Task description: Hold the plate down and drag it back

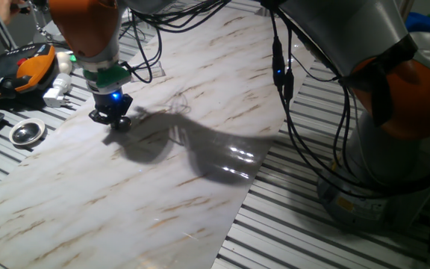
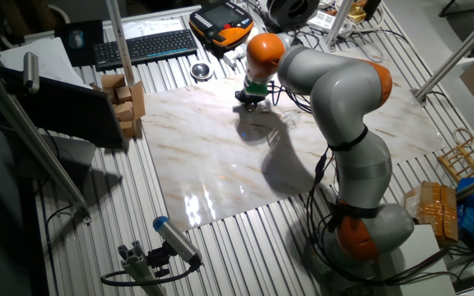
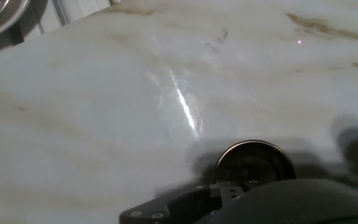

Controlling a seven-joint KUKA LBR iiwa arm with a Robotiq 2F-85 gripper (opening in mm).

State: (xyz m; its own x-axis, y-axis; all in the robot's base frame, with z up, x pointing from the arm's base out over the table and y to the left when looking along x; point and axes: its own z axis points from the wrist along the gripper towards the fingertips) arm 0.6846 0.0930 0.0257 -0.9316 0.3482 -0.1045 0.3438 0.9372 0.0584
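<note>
The jaws hang low over the far part of the marble-patterned tabletop (image 1: 163,187), at the tip of the gripper (image 1: 112,117). Whether they are spread or pressed together cannot be told: both fixed views show only a dark block under the green ring and blue light, and the hand view shows just the gripper's dark underside, with no fingertip clearly resolved.

The plate (image 3: 256,163) shows in the hand view as a small round disc with a bright rim and darker centre. It sits just above the marble, right against the gripper body, its near edge hidden under the black housing. In the fixed views it shows at the gripper's tip. The larger metal dish (image 1: 27,131) sits off the marble on the ribbed metal frame, well apart from the plate.

The step in hand looks like carrying: the gripper appears to have the plate at its fingertips, though contact cannot be confirmed. The next move would call for steady downward pressure first, then a slow, level pull back across the smooth marble, so that the disc slides beneath the tip rather than slipping out sideways.
</note>
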